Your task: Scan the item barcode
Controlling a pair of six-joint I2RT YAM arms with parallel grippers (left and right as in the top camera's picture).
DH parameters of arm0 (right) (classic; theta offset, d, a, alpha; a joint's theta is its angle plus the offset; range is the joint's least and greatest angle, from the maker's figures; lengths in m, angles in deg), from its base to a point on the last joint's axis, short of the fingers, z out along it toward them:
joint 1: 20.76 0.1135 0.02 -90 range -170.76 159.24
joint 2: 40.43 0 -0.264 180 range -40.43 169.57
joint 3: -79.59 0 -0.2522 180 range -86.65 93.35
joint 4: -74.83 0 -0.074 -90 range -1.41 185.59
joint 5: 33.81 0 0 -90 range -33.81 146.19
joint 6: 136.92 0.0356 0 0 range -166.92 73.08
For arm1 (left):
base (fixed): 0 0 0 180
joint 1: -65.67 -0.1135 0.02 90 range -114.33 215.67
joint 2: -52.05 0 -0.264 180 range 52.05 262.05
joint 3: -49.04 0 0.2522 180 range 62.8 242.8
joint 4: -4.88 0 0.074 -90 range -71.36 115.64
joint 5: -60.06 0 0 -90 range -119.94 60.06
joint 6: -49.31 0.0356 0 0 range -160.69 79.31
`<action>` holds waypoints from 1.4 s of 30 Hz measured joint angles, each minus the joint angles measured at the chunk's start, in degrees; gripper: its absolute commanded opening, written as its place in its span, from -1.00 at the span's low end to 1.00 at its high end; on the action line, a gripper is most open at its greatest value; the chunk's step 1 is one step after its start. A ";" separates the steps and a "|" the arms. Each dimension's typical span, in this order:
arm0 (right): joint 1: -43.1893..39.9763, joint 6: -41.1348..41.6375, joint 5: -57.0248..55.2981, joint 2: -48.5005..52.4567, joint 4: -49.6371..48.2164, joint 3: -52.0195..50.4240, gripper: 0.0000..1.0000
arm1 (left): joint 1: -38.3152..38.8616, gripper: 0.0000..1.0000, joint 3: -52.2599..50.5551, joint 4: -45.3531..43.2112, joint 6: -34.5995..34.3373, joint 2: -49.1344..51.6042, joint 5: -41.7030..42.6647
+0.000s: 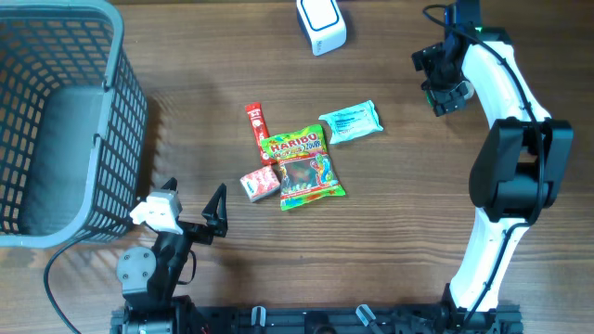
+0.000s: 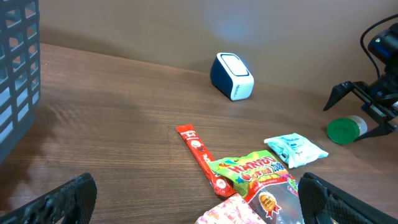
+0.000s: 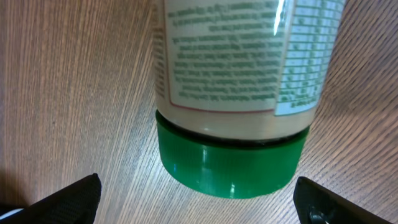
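While my left gripper (image 1: 193,197) sits wide open and empty at lower left, snack packets (image 1: 302,167) lie mid-frame. At upper right my right gripper (image 1: 438,79), fully spread and holding nothing, straddles the green-capped bottle (image 3: 233,62), presumably to grip it.

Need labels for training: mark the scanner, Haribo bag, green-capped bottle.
scanner (image 1: 321,22), overhead view, top face.
Haribo bag (image 1: 304,169), overhead view, centre of pack.
green-capped bottle (image 3: 231,169), right wrist view, green cap.

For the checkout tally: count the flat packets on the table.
4: red stick, Haribo bag right of it, pink packet at the bag's lower left, pale blue packet upper right. More could hide in the basket.
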 measured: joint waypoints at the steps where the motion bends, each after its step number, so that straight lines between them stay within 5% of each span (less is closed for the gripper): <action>1: 0.00 -0.07 -0.46 0.00 0.17 0.00 0.99 | 0.00 1.00 0.00 0.00 0.00 0.00 0.00; 14: -4.09 -1.22 -5.73 0.17 0.28 0.00 0.96 | 0.00 1.00 0.00 0.00 0.00 0.00 0.00; 22: -4.66 -5.40 -4.57 5.22 -2.99 0.00 0.38 | 0.00 1.00 0.00 0.00 0.00 0.00 0.00; 31: -6.12 -10.95 -2.14 4.94 -0.57 0.00 0.27 | 0.00 1.00 0.00 0.00 0.00 0.00 0.00; 42: -28.70 -19.04 -2.97 -2.38 1.95 0.00 0.27 | 0.00 1.00 0.00 0.00 0.00 0.00 0.00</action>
